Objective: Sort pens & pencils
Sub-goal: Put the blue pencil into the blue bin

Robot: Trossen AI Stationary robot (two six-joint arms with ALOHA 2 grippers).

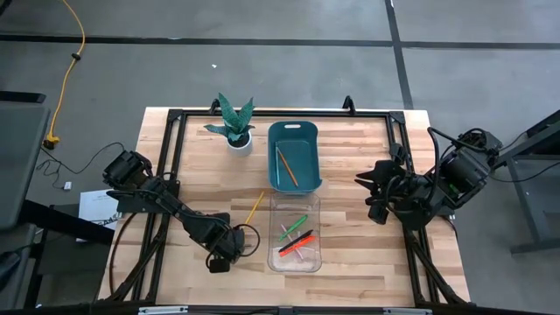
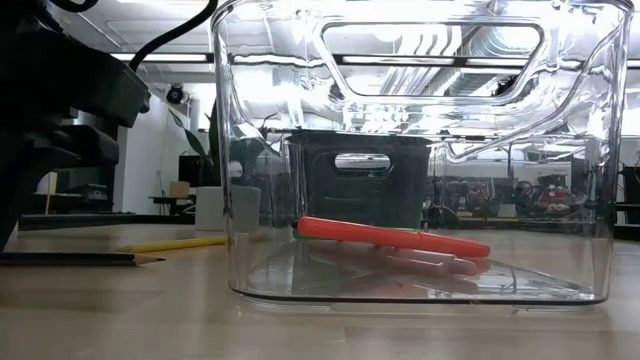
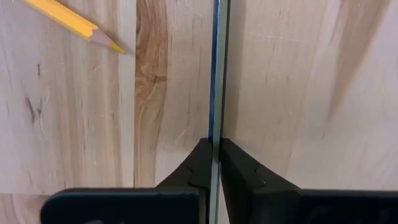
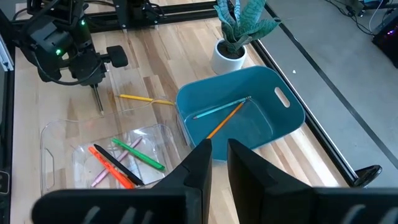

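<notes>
Here the left gripper (image 3: 212, 163) is clamped tight on a thin grey pencil (image 3: 215, 74) lying on the table (image 3: 298, 93) beside the clear bin (image 1: 294, 229), likely bound for the teal bin (image 1: 293, 154).

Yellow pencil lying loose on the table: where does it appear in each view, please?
High: yellow pencil at centre, left of the clear bin.
Low: left of centre, left of the clear bin.
Left wrist: picture's top left corner, apart from the grey pencil in the left gripper.
Right wrist: upper left of centre, beyond the clear bin.
Landmark: clear bin, absent only from left wrist.
</notes>
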